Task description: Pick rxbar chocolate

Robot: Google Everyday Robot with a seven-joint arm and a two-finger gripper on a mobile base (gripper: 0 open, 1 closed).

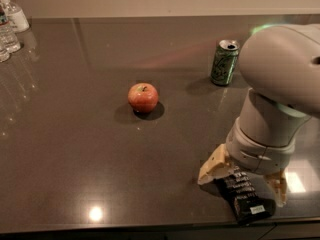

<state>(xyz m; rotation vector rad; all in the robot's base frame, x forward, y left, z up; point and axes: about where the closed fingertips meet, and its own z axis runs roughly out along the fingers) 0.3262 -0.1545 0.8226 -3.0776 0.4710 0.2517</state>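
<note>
Gripper (245, 178) at 5 o'clock, jaws wide astride rxbar chocolate (248, 200). I'm worried: flat glossy wrapper, closing could skid it off table (75, 159) edge at 6.

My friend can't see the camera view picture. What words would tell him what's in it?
The robot's end effector is low and open, straddling the black rxbar chocolate, which lies flat near the front right edge of the dark table. A red apple sits mid-table, and a green can stands farther back.
</note>
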